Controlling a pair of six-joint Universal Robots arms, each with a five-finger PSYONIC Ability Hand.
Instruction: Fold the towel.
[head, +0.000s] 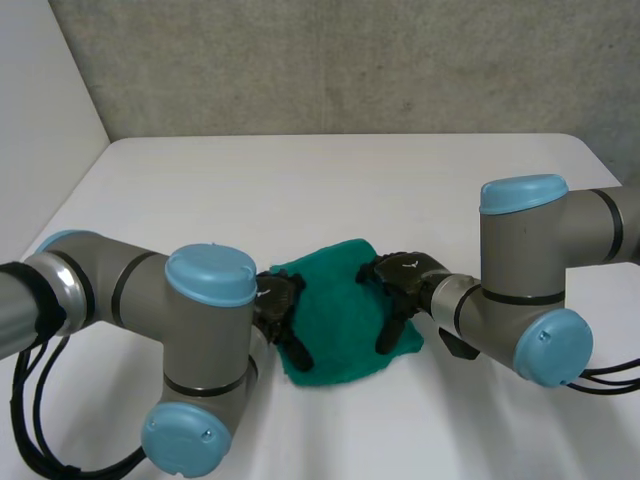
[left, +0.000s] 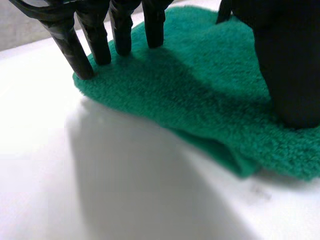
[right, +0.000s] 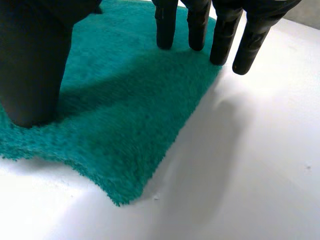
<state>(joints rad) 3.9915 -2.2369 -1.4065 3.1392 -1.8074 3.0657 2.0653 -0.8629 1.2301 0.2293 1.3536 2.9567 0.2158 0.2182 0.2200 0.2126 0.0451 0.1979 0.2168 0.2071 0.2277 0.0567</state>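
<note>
A small green towel (head: 345, 310) lies folded on the white table (head: 330, 180), between my two hands. My left hand (head: 280, 308) rests on its left edge, open. In the left wrist view its straight fingers (left: 100, 45) stand along the towel's (left: 200, 100) edge, and the thumb (left: 290, 65) presses down on the cloth. My right hand (head: 405, 278) lies on the towel's right side, also open. In the right wrist view its fingers (right: 200, 25) reach the towel's (right: 125, 110) far edge, one past it over bare table, and the thumb (right: 30, 65) presses the cloth.
Both grey arms, the left arm (head: 200, 320) and the right arm (head: 530, 270), flank the towel at the near side. A grey wall (head: 350, 60) rises behind the table's far edge and a white wall (head: 40, 100) on the left.
</note>
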